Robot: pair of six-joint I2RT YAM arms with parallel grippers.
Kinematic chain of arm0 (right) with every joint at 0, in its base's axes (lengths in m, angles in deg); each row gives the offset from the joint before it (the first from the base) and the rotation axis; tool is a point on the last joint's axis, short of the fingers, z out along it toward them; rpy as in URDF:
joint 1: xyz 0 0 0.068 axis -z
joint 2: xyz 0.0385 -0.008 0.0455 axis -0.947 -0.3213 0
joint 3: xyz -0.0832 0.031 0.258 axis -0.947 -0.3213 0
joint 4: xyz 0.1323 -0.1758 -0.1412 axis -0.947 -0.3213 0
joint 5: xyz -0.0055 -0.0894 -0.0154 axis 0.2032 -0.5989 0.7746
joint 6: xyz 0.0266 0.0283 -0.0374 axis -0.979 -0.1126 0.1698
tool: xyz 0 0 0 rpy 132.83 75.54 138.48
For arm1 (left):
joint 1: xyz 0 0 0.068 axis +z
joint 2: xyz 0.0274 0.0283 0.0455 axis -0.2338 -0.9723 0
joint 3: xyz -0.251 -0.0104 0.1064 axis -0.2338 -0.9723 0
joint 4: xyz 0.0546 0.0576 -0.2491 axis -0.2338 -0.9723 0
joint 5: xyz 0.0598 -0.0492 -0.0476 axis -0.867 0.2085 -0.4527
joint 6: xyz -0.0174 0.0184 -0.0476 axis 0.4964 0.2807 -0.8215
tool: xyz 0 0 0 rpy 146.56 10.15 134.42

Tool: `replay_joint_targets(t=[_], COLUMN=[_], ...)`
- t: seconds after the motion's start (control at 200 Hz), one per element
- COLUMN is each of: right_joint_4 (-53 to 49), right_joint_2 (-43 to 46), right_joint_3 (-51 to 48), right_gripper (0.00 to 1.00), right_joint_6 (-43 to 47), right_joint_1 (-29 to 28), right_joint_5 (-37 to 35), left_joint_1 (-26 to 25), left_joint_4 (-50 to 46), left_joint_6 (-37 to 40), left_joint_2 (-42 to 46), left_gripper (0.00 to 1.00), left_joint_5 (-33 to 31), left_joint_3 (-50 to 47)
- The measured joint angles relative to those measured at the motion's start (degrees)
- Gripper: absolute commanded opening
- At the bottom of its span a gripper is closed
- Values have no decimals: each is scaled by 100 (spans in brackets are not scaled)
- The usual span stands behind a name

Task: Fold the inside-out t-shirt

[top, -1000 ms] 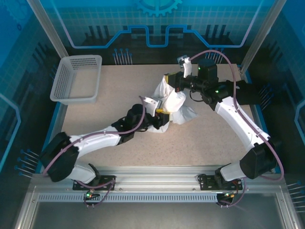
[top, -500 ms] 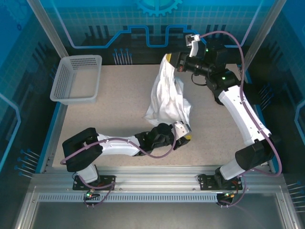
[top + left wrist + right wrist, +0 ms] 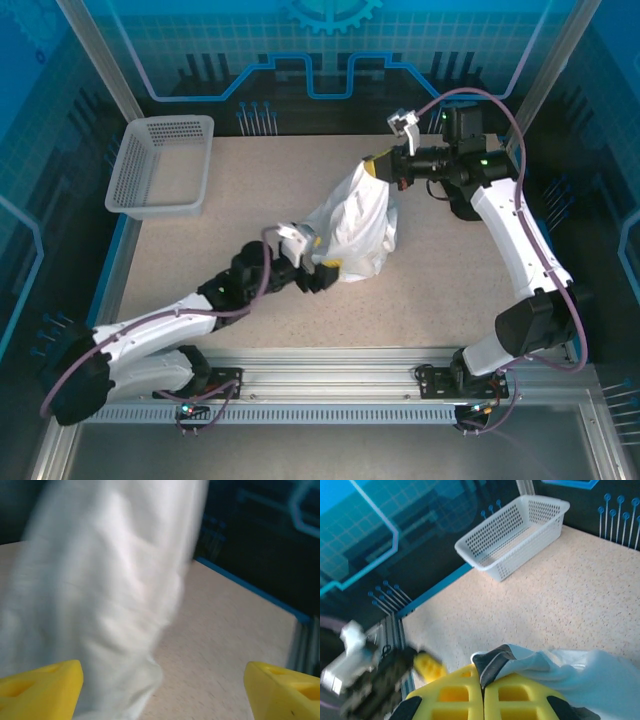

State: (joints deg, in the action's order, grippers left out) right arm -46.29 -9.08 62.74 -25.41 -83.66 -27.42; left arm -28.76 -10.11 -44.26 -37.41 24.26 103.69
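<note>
Tabletop (image 3: pixel 240 230): t-shirt (image 3: pixel 355 225) in right end effector (image 3: pixel 375 167)

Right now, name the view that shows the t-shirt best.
Top external: the whole t-shirt hangs from the right end effector. Left wrist gives a blurred close-up of cloth; right wrist, the pinched edge.

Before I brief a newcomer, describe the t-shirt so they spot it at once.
On the speckled beige table, look near the middle. A crumpled white t-shirt hangs from the right claw. Unlike the stiff mesh basket far left, it is soft cloth.
</note>
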Motion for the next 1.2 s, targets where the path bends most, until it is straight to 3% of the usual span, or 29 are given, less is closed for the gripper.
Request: replay_joint_targets(t=[0.15,0.38,0.57,0.805,0.92,1.02,1.08,1.195], right_joint_4=[-68,-186,-96,26,35,61,114,310], right_joint_2=[490,1419,1744,1840,1840,1858,1875,1886], right_joint_3=[-1263,-3152,-3674,-3711,-3711,-3711,-3707,-3576], right_gripper=[0,0,0,0,0,0,0,0], right_joint_6=[-85,-737,-1073,-1176,-1176,-1176,-1176,-1174], right_joint_1=[2,111,146,160,160,162,162,190], right_joint_5=[-435,-1733,-2201,-2304,-2306,-2310,-2321,-2271], left_joint_1=[866,940,940,940,940,940,940,968], left_joint_4=[-940,-2103,-2977,-3506,-3628,-3687,-3735,-3829], left_joint_6=[-682,-623,-282,-118,-81,-105,-111,-208], left_joint_2=[-424,-2411,-4041,-5084,-5508,-5799,-5958,-6190], left_gripper=[85,85,85,80,69,51,37,0], left_joint_5=[-125,-153,-20,273,507,723,859,1086], left_joint_3=[634,2358,3742,4780,5329,5626,5744,5995])
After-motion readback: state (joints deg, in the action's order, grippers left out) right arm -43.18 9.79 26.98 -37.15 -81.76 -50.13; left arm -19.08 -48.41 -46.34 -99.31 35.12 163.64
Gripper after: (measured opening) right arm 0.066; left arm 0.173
